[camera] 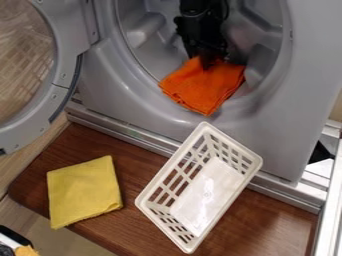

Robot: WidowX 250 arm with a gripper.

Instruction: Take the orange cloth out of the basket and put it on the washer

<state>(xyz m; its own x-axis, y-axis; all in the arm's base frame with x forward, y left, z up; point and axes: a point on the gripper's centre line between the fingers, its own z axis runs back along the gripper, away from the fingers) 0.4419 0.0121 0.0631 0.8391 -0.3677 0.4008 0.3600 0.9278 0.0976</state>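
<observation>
Below, a wooden board (pixel 137 167) fronts the washer (pixel 304 75).

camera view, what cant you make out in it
All in the camera view:
- whether the gripper grips the orange cloth: dark and blurred where they meet
- the orange cloth's underside: hidden by its own top layers
- the washer door's far side: cut off by the left edge
- the drum's upper part: cut off by the top edge
- what the orange-yellow thing is: cut off by the bottom edge
</observation>
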